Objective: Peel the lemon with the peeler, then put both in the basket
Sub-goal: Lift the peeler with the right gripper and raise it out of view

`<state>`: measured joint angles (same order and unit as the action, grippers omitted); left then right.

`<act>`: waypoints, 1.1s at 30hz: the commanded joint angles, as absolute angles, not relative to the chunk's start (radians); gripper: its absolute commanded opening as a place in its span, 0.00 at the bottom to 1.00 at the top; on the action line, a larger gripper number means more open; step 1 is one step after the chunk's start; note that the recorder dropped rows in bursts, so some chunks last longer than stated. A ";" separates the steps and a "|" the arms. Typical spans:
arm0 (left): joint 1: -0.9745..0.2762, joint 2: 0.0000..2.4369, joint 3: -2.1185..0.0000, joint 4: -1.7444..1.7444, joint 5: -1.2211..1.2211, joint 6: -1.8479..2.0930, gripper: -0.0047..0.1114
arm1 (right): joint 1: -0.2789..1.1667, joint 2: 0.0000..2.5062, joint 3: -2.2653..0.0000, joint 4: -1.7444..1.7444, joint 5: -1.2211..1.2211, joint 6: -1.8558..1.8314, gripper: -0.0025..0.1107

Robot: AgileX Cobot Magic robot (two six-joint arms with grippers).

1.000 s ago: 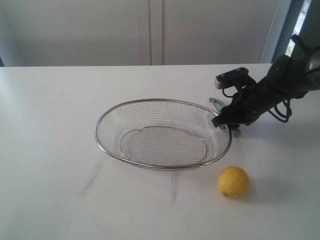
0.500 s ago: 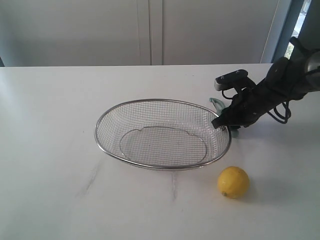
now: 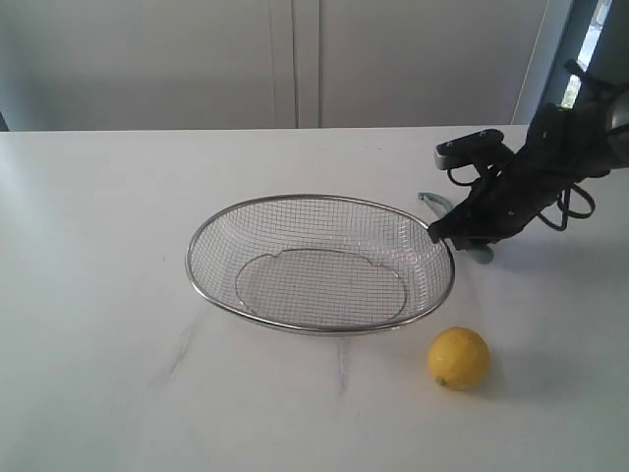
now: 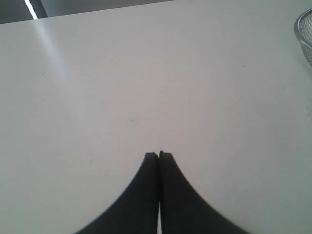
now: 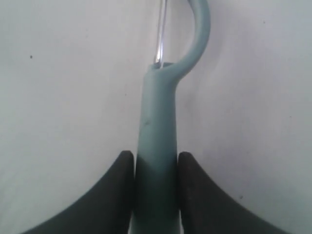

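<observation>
Right gripper [image 5: 156,158] is clamped on the peeler [image 5: 157,117] handle at the basket's [image 3: 189,258] 2 o'clock, and the left gripper [image 4: 159,155] is pinched closed on nothing. Lemon [image 3: 459,358] sits loose at 5 o'clock. Nothing's steadying it, so it'll likely roll once the blade drags.

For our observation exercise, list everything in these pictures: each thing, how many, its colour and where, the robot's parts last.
basket: one, silver wire mesh, middle of the table.
lemon: one, yellow, on the table near the basket's right end, nearer the camera, not touching it.
peeler: one, pale teal, right of the basket, handle held by the right gripper.
table: one, white, under everything.
left gripper: one, black, shut, over the table.
right gripper: one, black, shut on the peeler.
</observation>
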<state>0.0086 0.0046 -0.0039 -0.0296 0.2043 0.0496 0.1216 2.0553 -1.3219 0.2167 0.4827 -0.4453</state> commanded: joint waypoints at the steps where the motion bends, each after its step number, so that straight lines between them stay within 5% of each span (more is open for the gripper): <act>1: 0.009 0.000 0.000 -0.029 0.203 0.049 0.04 | 0.120 1.971 -1.337 0.201 0.507 -0.422 0.02; 12: 0.009 0.000 0.000 -0.029 0.203 0.049 0.04 | 0.120 1.763 -1.322 0.208 0.693 -0.422 0.02; 33: 0.009 0.000 0.000 -0.029 0.203 0.049 0.04 | 0.120 0.665 -0.629 0.349 0.669 -0.414 0.02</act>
<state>0.0086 0.0046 -0.0039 -0.0296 0.2043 0.0496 0.1216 0.7591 -0.6711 0.3417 0.7067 -0.4194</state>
